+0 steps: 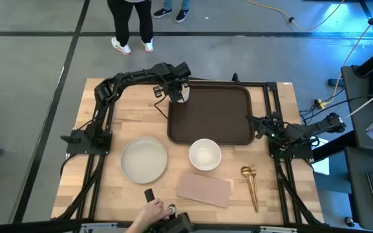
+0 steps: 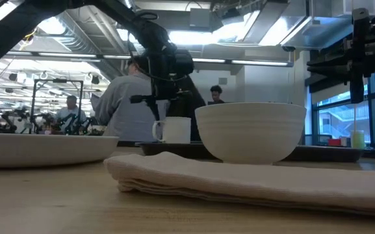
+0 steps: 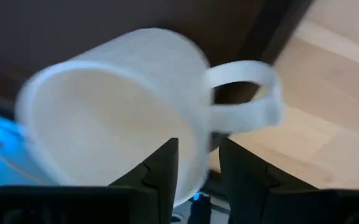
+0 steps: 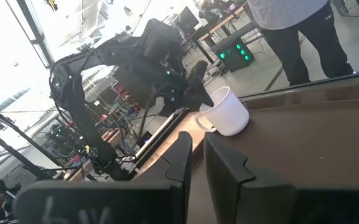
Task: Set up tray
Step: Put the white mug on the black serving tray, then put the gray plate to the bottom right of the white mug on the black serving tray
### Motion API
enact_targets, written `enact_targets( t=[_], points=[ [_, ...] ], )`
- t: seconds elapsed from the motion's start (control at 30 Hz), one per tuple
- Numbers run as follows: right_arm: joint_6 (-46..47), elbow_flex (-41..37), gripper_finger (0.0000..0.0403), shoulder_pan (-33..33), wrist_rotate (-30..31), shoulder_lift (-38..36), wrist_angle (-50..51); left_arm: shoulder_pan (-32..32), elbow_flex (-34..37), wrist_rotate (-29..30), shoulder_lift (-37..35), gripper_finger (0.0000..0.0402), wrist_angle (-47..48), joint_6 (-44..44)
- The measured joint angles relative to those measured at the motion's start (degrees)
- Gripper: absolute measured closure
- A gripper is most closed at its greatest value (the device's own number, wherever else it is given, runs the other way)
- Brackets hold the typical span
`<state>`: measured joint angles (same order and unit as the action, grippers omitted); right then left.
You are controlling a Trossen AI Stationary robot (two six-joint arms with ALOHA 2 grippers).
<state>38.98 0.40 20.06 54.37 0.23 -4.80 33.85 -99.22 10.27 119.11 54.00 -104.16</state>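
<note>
The dark brown tray point(image 1: 209, 120) lies at the table's far middle. My left gripper point(image 1: 178, 92) is part open at a white mug point(image 1: 183, 94) over the tray's far left corner. The mug also shows in the low view point(image 2: 174, 129) and the right wrist view point(image 4: 226, 112). My right gripper point(image 1: 256, 123) is at the tray's right rim, its fingers point(image 4: 182, 158) close together. A white bowl point(image 1: 205, 154), a white plate point(image 1: 144, 160), a pinkish-tan napkin point(image 1: 203, 189) and a gold spoon point(image 1: 251, 184) lie on the wood nearer the front. My left gripper is at the mug's rim point(image 3: 195, 146) right beside the handle point(image 3: 247, 102), one finger inside the mug and one outside. The fingers come from above. The mug stands roughly upright at the tray's far left corner; whether its base rests on the tray I cannot tell. My right gripper's tips are at the tray's right rim point(image 1: 249, 122); whether they touch it I cannot tell.
A person's hand point(image 1: 152, 210) with a small dark object point(image 1: 149, 195) is at the table's near edge. A person's legs point(image 1: 133, 26) stand beyond the far edge. The bowl point(image 2: 250, 132) sits just in front of the tray's near rim.
</note>
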Motion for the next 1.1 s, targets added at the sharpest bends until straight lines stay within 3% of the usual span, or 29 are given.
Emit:
enact_targets(
  t=[0.33, 0.5, 0.6, 0.7, 0.77, 0.83, 1.0, 1.03, 1.1],
  points=[
    [0.0, 0.0, 0.0357, 0.0, 0.0, 0.0, 0.0, 0.0, -9.8, 0.7, 0.0, 0.0290, 3.0, 2.3],
    [0.0, 0.0, 0.0357, 0.0, 0.0, 0.0, 0.0, -0.4, -14.3, 4.5, -0.6, 0.0297, 7.6, 6.9],
    [0.0, 0.0, 0.0357, 0.0, -0.3, 0.0, 0.0, -0.8, -15.7, 4.6, -2.9, 0.0304, 8.8, 13.9],
    [-0.1, 0.0, 0.0357, 0.0, -0.5, 0.0, 0.0, -1.9, -16.8, 2.6, -6.4, 0.0315, 9.8, 29.1],
    [-0.1, 0.0, 0.0357, 0.0, -0.5, 0.0, 0.0, -2.7, -17.4, -0.3, -9.5, 0.0323, 11.0, 40.2],
    [-0.1, 0.0, 0.0357, 0.0, -0.5, 0.0, 0.0, -3.2, -17.7, -7.2, -13.4, 0.0332, 14.2, 50.0],
    [-0.1, 0.0, 0.0357, 0.0, -0.9, 0.0, 0.0, -4.1, -17.7, -33.4, -22.3, 0.0348, 23.9, 68.0],
    [-0.2, 0.0, 0.0357, 0.0, -1.5, 0.0, 0.0, -4.7, -17.7, -35.6, -23.9, 0.0349, 26.4, 70.2],
    [-0.2, 0.0, 0.0357, 0.0, -2.9, 0.0, 0.2, -6.9, -17.0, -34.5, -26.8, 0.0349, 31.5, 75.1]
  ],
)
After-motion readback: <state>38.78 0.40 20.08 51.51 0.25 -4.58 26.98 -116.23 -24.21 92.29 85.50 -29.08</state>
